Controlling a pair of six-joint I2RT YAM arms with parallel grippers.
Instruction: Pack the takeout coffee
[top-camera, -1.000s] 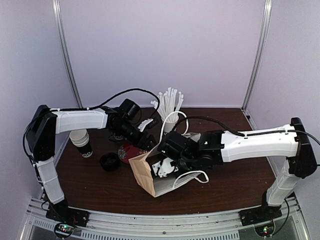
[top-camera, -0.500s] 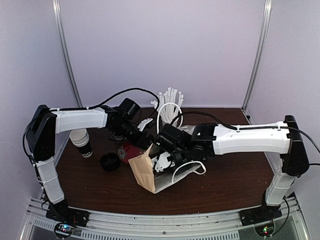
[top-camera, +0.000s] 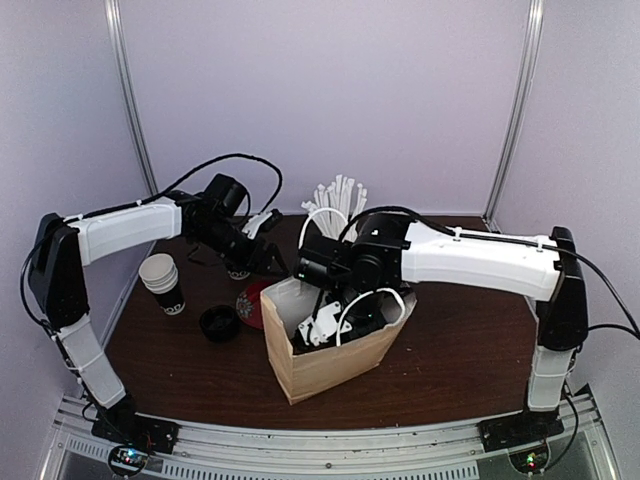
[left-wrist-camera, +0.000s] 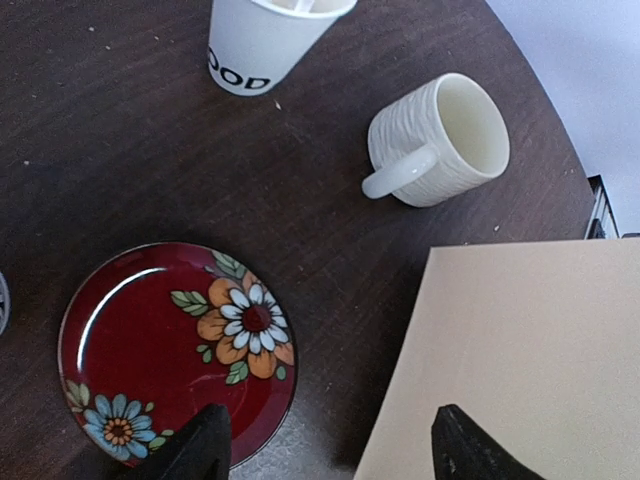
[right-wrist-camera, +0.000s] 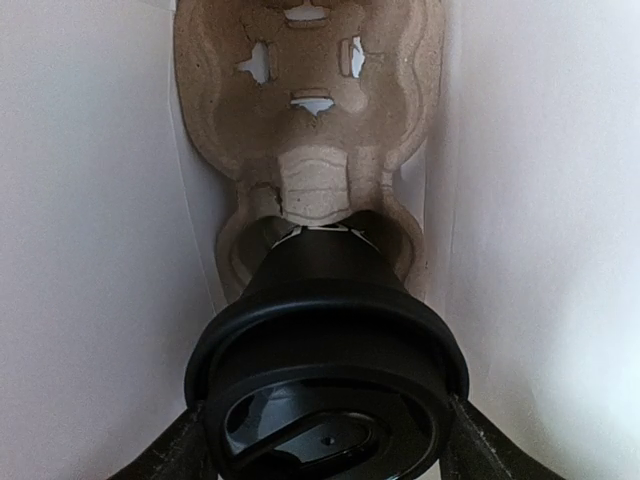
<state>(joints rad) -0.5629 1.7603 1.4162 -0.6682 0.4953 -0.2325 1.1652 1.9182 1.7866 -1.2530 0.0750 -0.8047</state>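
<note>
In the right wrist view a takeout coffee (right-wrist-camera: 325, 330) with a black lid stands inside the brown paper bag (top-camera: 330, 365). Its base sits in a hole of the pulp cup carrier (right-wrist-camera: 310, 110) at the bag's bottom. My right gripper (right-wrist-camera: 328, 440) is shut on the lid, one finger pressed against each side. From above, the right gripper (top-camera: 327, 325) reaches down into the upright bag's mouth and hides the cup. My left gripper (left-wrist-camera: 335, 450) is open and holds nothing. It hovers over the gap between the red plate (left-wrist-camera: 175, 350) and the bag's side (left-wrist-camera: 530, 360).
A cream ribbed mug (left-wrist-camera: 440, 140) stands upright behind the bag. A white cup of straws (top-camera: 338, 210) stands at the back. Stacked unlidded paper cups (top-camera: 165, 285) and a loose black lid (top-camera: 218, 322) are at the left, with the flowered red plate (top-camera: 250, 303) beside the bag.
The bag has gone from lying tilted to standing upright. The right arm swung left and now reaches down into it. The left arm drew back to the left, away from the bag.
</note>
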